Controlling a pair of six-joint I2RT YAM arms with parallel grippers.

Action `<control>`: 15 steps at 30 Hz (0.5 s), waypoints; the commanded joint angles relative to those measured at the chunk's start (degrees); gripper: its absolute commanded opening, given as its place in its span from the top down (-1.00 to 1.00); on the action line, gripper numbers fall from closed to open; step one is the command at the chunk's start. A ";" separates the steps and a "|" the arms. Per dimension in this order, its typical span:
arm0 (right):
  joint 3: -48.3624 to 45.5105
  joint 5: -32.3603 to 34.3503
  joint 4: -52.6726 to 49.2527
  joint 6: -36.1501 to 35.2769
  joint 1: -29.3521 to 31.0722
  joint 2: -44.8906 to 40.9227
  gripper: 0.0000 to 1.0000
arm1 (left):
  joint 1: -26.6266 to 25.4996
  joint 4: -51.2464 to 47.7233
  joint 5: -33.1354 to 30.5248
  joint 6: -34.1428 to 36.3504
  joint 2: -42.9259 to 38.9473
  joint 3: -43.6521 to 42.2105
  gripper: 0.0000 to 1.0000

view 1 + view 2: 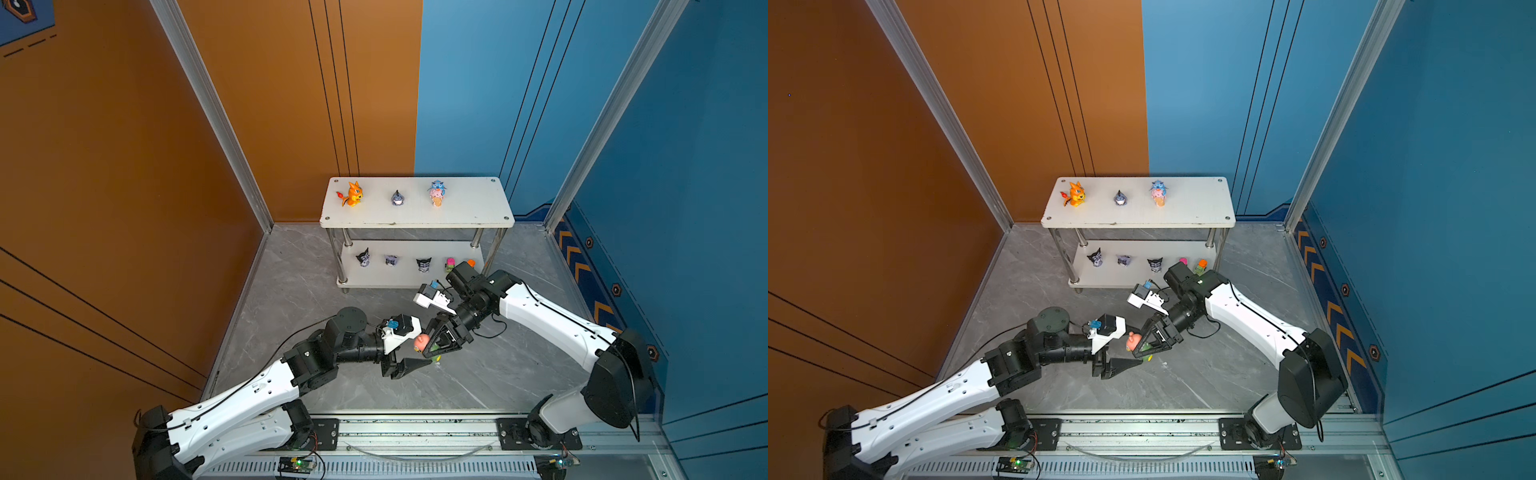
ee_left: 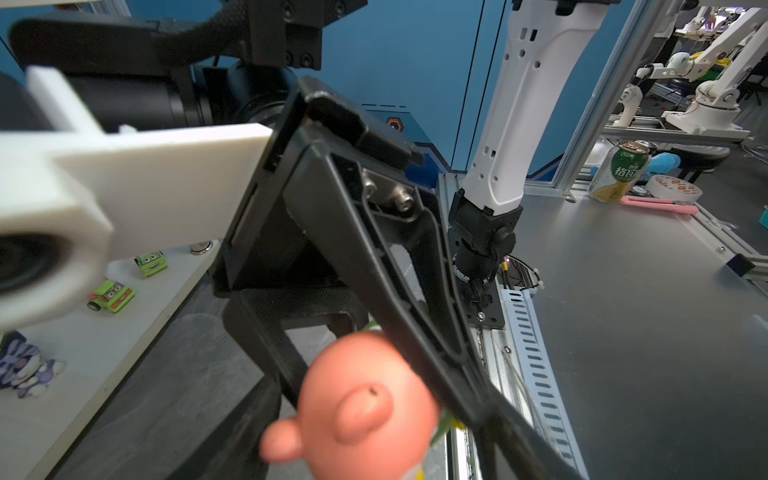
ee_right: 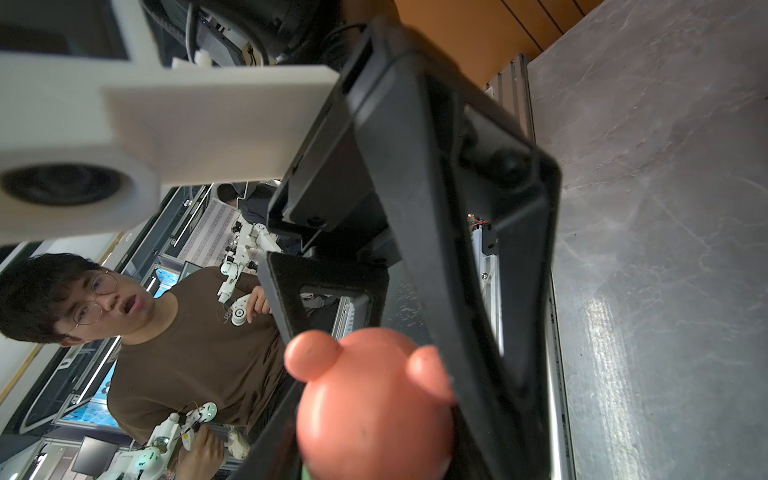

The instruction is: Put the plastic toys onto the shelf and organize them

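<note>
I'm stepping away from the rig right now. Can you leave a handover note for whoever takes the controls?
Right gripper: shut on the pink bear, in front of the shelf.
Left gripper: open, jaws either side of the bear's head.
Done: dragon, donkey and cone creature on the top board; three imps, pink car and orange car on the lower board.
Left: the bear goes on the shelf; the top board's right end looks free.

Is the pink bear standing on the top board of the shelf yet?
No, the pink bear is clamped in the right gripper, out in front of the shelf and not on it.
</note>
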 commanded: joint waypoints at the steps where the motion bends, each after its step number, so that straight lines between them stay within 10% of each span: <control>1: 2.14 -0.81 0.08 -0.38 0.53 0.12 0.42 | -1.85 -2.34 -4.66 2.17 0.67 2.27 -0.65; 15: 1.57 -0.78 0.13 -1.09 0.71 0.80 0.44 | -3.08 -2.08 -8.76 3.29 1.90 3.62 0.08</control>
